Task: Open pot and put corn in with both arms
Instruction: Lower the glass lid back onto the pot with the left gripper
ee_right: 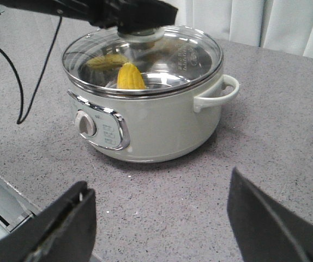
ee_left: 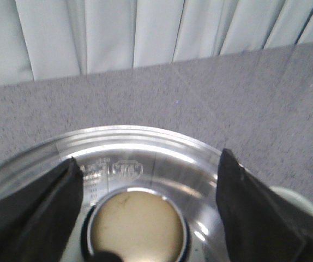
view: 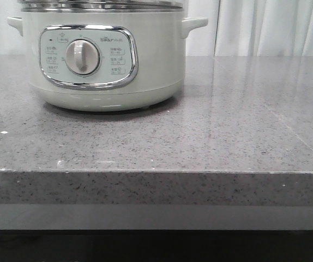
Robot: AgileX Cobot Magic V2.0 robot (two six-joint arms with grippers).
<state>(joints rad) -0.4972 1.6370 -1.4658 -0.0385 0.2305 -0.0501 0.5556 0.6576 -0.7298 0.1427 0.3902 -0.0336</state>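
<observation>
The pale grey-green pot [view: 102,65] stands at the back left of the table, dial panel facing me. It also shows in the right wrist view [ee_right: 156,123] with its glass lid [ee_right: 192,60] on. A yellow corn [ee_right: 130,77] lies inside, seen through the glass, with a dimmer yellow shape beside it. My left gripper [ee_left: 148,164] is open just above the lid [ee_left: 145,144], its fingers on either side of the round knob [ee_left: 137,226] and apart from it. The right wrist view shows it [ee_right: 134,13] over the knob. My right gripper [ee_right: 159,183] is open and empty over the table, in front of the pot.
The grey speckled table [view: 227,136] runs right of the pot, with its front edge [view: 156,172] near me. A black cable [ee_right: 36,82] hangs to the table on the pot's left. White curtains [ee_left: 145,33] hang behind the table.
</observation>
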